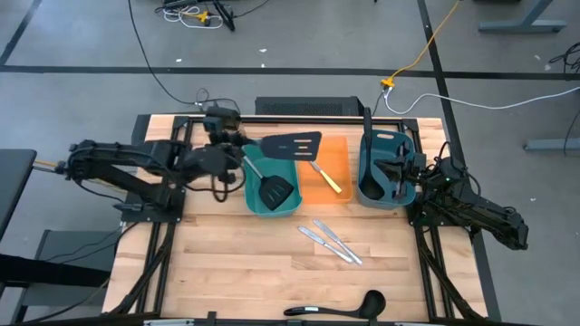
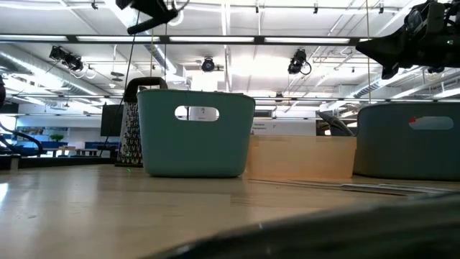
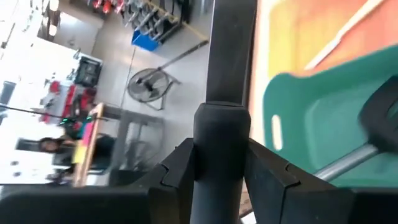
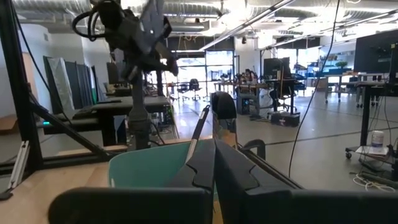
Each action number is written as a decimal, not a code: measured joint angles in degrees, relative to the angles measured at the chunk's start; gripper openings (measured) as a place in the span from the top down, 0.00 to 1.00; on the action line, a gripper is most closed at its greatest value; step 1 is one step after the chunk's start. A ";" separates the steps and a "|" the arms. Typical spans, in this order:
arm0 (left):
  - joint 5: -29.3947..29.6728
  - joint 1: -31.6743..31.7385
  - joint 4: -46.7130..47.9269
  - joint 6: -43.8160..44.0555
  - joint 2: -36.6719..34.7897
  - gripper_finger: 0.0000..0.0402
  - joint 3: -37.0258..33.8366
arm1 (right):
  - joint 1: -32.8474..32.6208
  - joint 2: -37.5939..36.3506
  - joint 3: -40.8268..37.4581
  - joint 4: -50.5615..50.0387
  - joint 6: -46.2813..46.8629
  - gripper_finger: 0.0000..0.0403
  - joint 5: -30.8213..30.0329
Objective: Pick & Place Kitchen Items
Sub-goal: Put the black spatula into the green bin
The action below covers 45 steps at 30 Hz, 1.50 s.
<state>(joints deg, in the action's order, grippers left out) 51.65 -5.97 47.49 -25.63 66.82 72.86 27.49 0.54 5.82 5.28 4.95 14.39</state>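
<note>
My left gripper (image 1: 243, 147) is shut on a black slotted spatula (image 1: 292, 145), held in the air over the far edges of the left teal bin (image 1: 258, 206) and the orange bin (image 1: 337, 149). A steel-handled black spatula (image 1: 275, 189) lies in the left teal bin. A yellow-handled knife (image 1: 327, 177) lies in the orange bin. Two silver knives (image 1: 331, 241) lie on the wood. A black ladle (image 1: 340, 309) lies at the near edge. My right gripper (image 4: 214, 163) is shut and empty over the right teal bin (image 1: 373, 145), which holds dark long-handled utensils (image 1: 391, 172). My left gripper pinches the spatula's black handle (image 3: 224, 93) between its two fingers (image 3: 180, 168), near the handle's head end. The fingers lie in line with the handle. The spatula is lifted clear, and its slotted head (image 1: 296, 144) points toward the table's right over the bins.
The three bins stand side by side across the table's far half. In the low view a metal grater (image 2: 130, 133) stands beyond the left teal bin (image 2: 194, 133). Bare wood (image 1: 236, 263) lies between the bins and the near edge. A person shows far off in the room (image 3: 50, 146).
</note>
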 joint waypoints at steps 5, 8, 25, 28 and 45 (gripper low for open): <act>3.99 3.60 -2.16 -15.20 2.93 0.71 0.05 | 0.02 0.00 0.00 0.02 -0.06 0.97 -0.02; 7.11 6.62 -5.41 -25.20 4.09 0.71 0.05 | 0.01 0.00 0.00 0.02 -0.06 0.97 -0.02; -1.34 16.42 -17.55 -73.76 10.69 0.71 0.09 | 0.02 0.00 0.00 0.11 -0.12 0.97 -0.01; -2.65 17.26 -17.47 -75.99 12.02 0.71 0.07 | 0.02 0.00 0.00 0.11 -0.26 0.97 -0.02; -16.01 17.49 -17.78 -86.35 13.27 0.71 -6.10 | 0.02 0.00 0.00 -0.24 -1.24 0.97 -1.96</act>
<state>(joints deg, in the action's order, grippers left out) 35.64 11.52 29.70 -111.98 80.08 66.75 27.51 0.54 5.82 5.04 3.70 12.43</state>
